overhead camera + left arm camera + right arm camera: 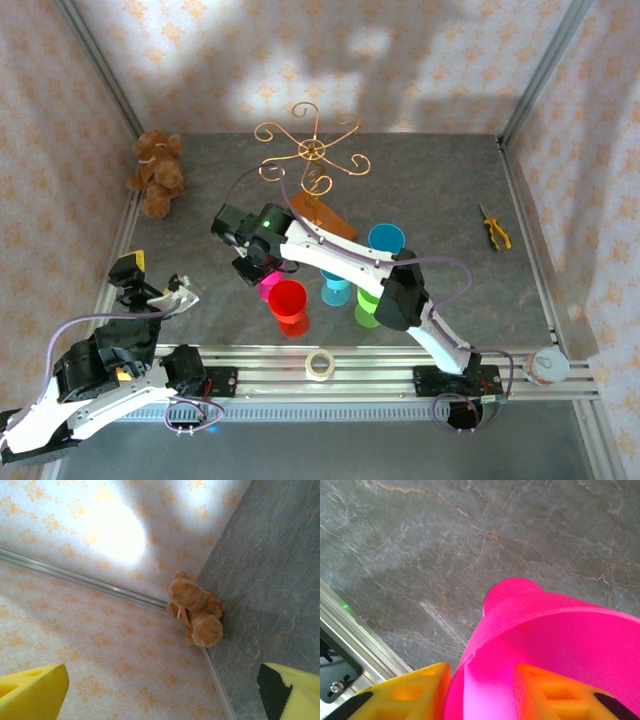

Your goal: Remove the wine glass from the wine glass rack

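Wine glass rack [312,150] bare, pink wine glass [545,630] upright on the table [440,190] by the red cup [288,303], my right hand [480,690] half-parted astride its rim, grip unclear, left hand [162,695] wide and empty, so I reckon only release remains.

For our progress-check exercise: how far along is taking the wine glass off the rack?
Done: the wine glass rack looks bare, and coloured glasses stand on the table. In hand: the right tool straddles the rim of the pink glass; whether it grips is unclear. Left: release and back away. The left tool is open, idle.
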Available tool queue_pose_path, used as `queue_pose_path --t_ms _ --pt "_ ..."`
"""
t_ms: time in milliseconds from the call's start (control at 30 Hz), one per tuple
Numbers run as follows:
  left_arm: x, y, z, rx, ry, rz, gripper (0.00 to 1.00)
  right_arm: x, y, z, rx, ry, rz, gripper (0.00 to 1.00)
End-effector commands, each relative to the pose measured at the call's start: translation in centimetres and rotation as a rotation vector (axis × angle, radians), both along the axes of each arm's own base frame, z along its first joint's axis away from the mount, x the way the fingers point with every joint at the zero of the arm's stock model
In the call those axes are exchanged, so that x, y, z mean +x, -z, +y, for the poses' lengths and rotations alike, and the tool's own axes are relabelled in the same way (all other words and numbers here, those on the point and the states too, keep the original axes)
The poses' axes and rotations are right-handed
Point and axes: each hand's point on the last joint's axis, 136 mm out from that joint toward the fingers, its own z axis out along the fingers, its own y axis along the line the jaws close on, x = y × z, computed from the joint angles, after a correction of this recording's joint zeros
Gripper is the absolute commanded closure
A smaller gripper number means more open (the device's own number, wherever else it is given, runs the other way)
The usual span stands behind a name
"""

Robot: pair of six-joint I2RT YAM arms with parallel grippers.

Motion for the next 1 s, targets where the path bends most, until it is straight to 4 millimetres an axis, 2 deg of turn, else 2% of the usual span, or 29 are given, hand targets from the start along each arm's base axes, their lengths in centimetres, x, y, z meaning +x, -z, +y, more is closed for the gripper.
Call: queue_pose_path --t_ms 0,133,233,500,767,967 --pt "-0.1 0.0 0.2 -0.013 -0.002 -0.007 0.01 0.6 -1.3 0.1 0.006 0.014 -0.048 0.59" --pt "-0.1 -0.2 0.2 -0.020 -0.003 -0.011 0.01 1.0 -3.1 0.0 0.029 0.021 -0.081 0.55" --pt "-0.1 -0.5 0.1 -0.040 0.005 -0.018 0.01 1.4 -4.7 -0.1 0.056 0.025 -0.114 0.46" --pt "0.5 -0.6 -1.4 -0.059 0.037 -0.023 0.01 1.5 -9.9 -0.7 0.159 0.039 -0.179 0.37" --pt "1.0 -1.2 -2.6 -0.097 0.055 -0.017 0.01 0.2 -14.7 -1.8 0.272 0.023 -0.189 0.35" --pt "1.4 -1.6 -3.4 -0.133 0.063 -0.023 0.01 -0.6 -17.6 -2.8 0.339 0.014 -0.202 0.35"
